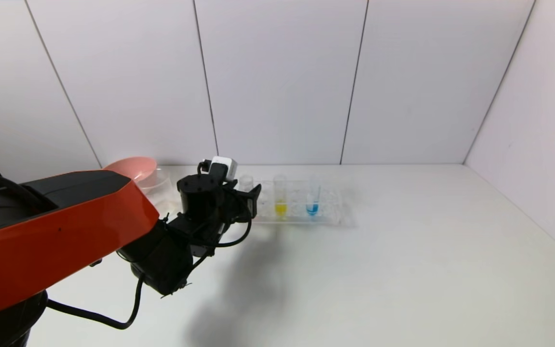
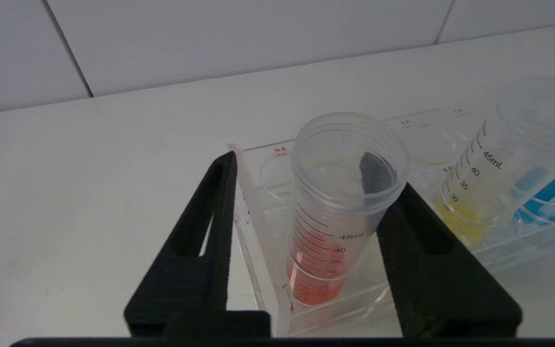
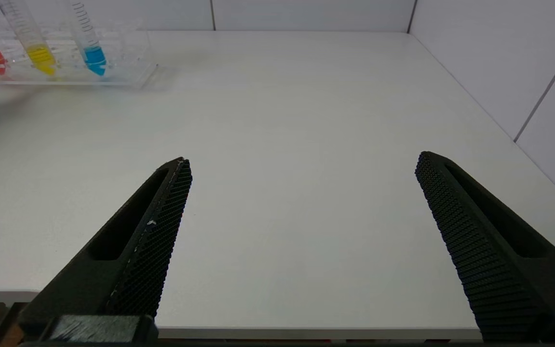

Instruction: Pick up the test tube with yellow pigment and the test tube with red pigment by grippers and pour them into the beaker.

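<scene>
While the table [image 1: 402, 270] carries the clear rack [image 1: 335, 217] at its twelve o'clock edge, the left gripper [image 2: 313, 193] straddles the red test tube [image 2: 335, 212] standing there, jaws half-narrowed, one finger [image 2: 422, 241] touching; the yellow test tube [image 1: 280, 195] stands just right of the red one; the right gripper [image 3: 301, 166] gapes empty.

Head view: high above the bench [image 1: 402, 270], facing forward and down toward the white back wall, with the tube rack [image 1: 301, 205] far off and the left arm crossing the near left. Left wrist view: very close behind the left gripper [image 2: 313, 193], level with the rack's end [image 2: 263, 231], facing the back wall over the red-liquid tube [image 2: 330, 217]. Right wrist view: low at the bench's near edge behind the right gripper [image 3: 301, 168], facing across the bare top, rack [image 3: 128, 72] distant; rack and its yellow and blue tubes shared by all 3 views.
</scene>
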